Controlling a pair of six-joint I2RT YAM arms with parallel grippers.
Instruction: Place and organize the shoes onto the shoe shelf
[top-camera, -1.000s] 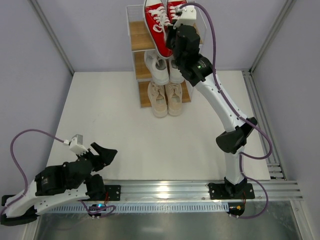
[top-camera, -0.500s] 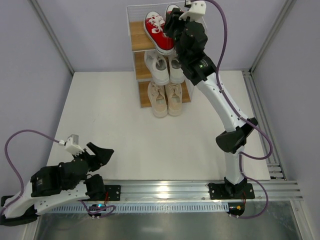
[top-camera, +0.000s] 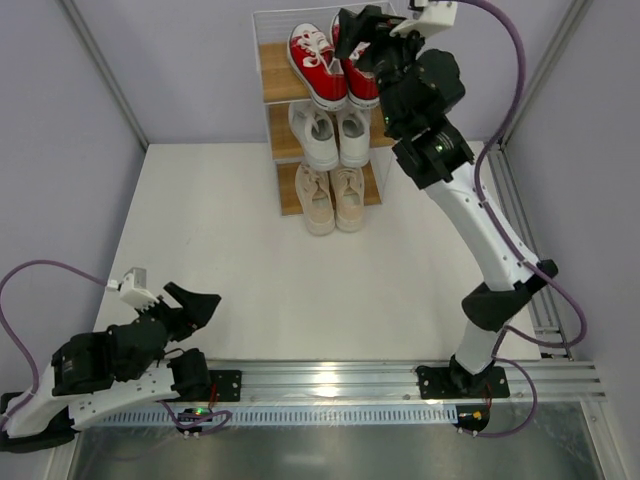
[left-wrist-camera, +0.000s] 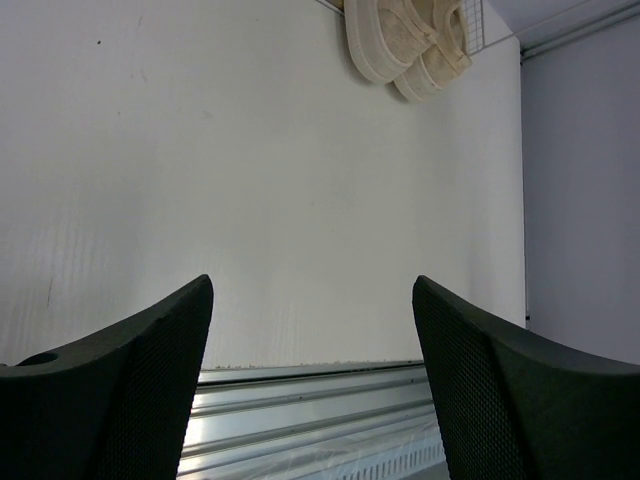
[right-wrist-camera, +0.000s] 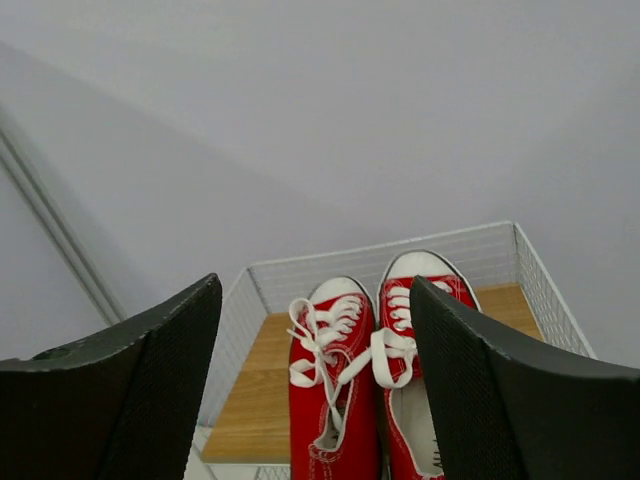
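Left gripper (left-wrist-camera: 312, 284) has drawn back toward the near corner, jaws wide and empty. Across the table, 1 shelf (top-camera: 275, 60) holds 6 shoes on 3 tiers: 2 beige shoes (top-camera: 314, 198) lowest, 2 white shoes (top-camera: 318, 135) between, 2 red shoes (top-camera: 318, 65) on top. Right gripper (right-wrist-camera: 315, 282) has let the red pair go and hangs spread above it.

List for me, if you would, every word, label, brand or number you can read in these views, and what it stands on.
None: no legible text in any view.
The red shoes, white shoes, beige shoes and shoe shelf show no print or logo that can be made out.
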